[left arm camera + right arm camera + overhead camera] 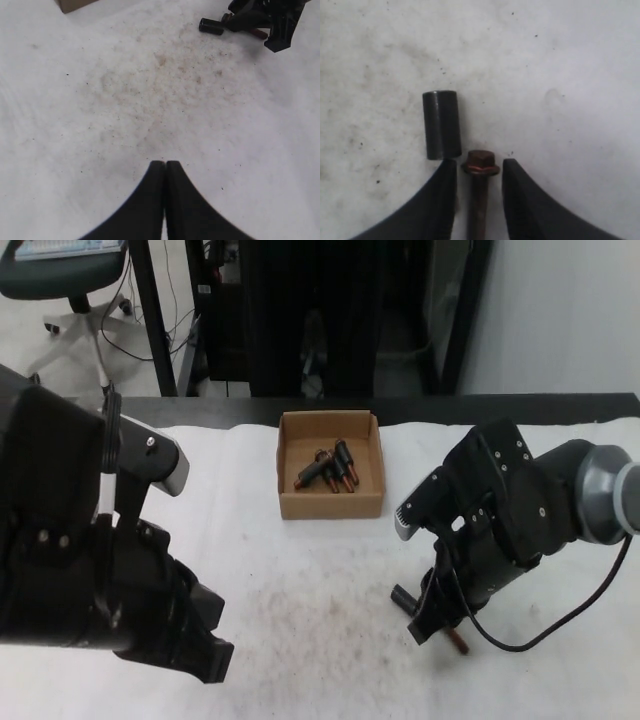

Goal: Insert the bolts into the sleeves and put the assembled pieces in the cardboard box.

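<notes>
While the right hand [479, 162] sits low over the white-covered tabletop [300, 640], its two fingers stand apart on either side of a rusty bolt [478, 205], with a gap showing on each side of the shaft, so nothing is clamped yet. The bolt lies flat with its hexagonal head poking out just past the fingertips. A dark sleeve [441, 125] lies on its side next to it, one end just beside the tip of one finger.

That closeness looks like the main hazard. If the fingers close or shift sideways, the near one may nudge the sleeve and send it rolling off across the cloth. A grip taken this close to the head could also let the bolt swing or tilt, which would spoil its line-up with the sleeve's bore.

The left hand [165, 162] hovers over bare cloth with its fingers pressed together, well apart from the sleeve, so nothing steadies that piece. The cardboard box [330, 502] sits farther back at the middle of the tabletop with several assembled pieces [328, 470] already inside.
</notes>
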`<action>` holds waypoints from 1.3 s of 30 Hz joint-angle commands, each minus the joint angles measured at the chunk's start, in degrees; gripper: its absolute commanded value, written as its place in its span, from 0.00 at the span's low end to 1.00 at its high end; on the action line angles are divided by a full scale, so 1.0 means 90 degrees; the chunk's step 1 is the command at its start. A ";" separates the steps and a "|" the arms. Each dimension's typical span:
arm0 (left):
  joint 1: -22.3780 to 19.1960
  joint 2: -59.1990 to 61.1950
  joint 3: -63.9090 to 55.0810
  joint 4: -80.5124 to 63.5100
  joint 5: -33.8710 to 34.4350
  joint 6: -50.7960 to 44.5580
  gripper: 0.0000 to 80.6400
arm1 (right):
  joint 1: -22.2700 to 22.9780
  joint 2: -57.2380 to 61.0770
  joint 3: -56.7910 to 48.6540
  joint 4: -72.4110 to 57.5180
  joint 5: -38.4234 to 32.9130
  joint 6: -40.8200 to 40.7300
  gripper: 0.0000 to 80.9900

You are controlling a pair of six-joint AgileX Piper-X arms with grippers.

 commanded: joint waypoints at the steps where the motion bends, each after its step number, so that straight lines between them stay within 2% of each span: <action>1: 0.0006 -0.0035 0.0001 0.0027 -0.0059 -0.0012 0.00 | 0.0011 0.0075 -0.0009 0.0025 -0.0024 -0.0040 0.37; 11: 0.0006 -0.0035 0.0001 0.0027 -0.0059 -0.0012 0.00 | 0.0011 0.0729 -0.0009 0.0865 0.0019 -0.0040 0.37; 14: 0.0006 -0.0035 0.0001 0.0025 -0.0118 -0.0012 0.00 | 0.0011 0.0727 -0.0009 0.0769 0.0368 -0.0040 0.36; 16: 0.0006 -0.0035 0.0001 0.0025 -0.0220 -0.0012 0.00 | 0.0011 0.0727 -0.0009 0.0705 0.0553 -0.0040 0.28; 18: 0.0006 -0.0035 0.0001 0.0025 -0.0364 -0.0012 0.00 | 0.0011 0.0727 -0.0009 0.0698 0.0584 -0.0040 0.05; 19: 0.0006 -0.0035 0.0001 0.0025 -0.0370 -0.0012 0.00 | 0.0011 0.0727 -0.0009 0.0698 0.0584 -0.0027 0.00; 27: 0.0006 -0.0035 0.0001 0.0025 -0.0370 -0.0012 0.00 | -0.0030 0.0115 -0.0021 0.0681 0.0463 0.0339 0.01; 30: 0.0006 -0.0035 0.0001 -0.0035 -0.0107 -0.0012 0.00 | -0.0148 -0.0652 -0.0021 0.0555 0.0103 0.0774 0.01; 32: 0.0006 -0.0035 0.0001 -0.0136 0.0337 -0.0052 0.00 | -0.0226 -0.1208 -0.0021 0.0385 0.0048 0.1079 0.01; 35: -0.0037 0.0004 0.0001 -0.0559 0.0806 -0.0606 0.00 | -0.0383 -0.2170 -0.0021 0.0232 0.0050 0.1161 0.01; 39: -0.0201 0.0277 0.0001 -0.1739 0.0867 -0.1229 0.00 | -0.0590 -0.3188 -0.0021 0.0197 0.0050 0.1163 0.01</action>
